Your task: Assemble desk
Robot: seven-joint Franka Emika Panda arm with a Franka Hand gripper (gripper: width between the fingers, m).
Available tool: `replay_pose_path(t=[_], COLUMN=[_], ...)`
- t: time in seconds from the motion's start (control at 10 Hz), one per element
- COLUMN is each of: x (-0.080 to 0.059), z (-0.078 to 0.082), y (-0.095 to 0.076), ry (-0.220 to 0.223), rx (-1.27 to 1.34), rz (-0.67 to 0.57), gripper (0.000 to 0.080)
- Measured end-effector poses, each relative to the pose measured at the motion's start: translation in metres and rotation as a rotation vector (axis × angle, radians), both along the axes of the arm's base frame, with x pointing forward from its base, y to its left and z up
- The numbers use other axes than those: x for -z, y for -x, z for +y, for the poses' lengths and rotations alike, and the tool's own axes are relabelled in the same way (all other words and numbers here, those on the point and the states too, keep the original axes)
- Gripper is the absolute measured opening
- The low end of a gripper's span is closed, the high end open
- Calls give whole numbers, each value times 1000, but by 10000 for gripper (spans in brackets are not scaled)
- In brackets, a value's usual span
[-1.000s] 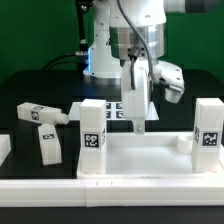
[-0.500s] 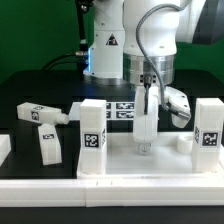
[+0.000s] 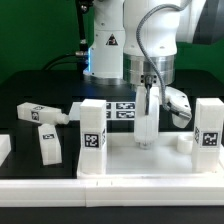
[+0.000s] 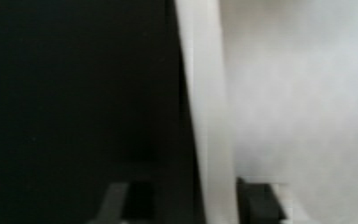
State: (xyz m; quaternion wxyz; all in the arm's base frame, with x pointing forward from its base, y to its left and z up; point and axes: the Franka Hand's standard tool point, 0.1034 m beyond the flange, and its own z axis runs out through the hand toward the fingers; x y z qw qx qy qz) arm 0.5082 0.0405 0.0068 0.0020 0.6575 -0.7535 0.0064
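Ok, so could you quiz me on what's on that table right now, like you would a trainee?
1. How many legs stand upright on the tabletop?
2. True or false: the hand is carrying a leg.
3. Where do the loose legs lie?
A) on the tabletop
B) on the black table, at the exterior view's left
C) on the marker board

Key: 1. Two, one at each near corner. 2. False: it is low over the tabletop, with no leg in it. 3. B.
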Motion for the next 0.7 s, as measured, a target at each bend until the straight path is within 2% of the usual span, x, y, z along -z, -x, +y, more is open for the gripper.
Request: replay_pose_path(t=[0.1,0.4,0.7], x=[0,-3,-22], z=[0,2,8], y=[0,2,4], ry=[0,7,-7], rx=[-4,-4,-82], rz=[-1,-34,-51], gripper=[70,55,55])
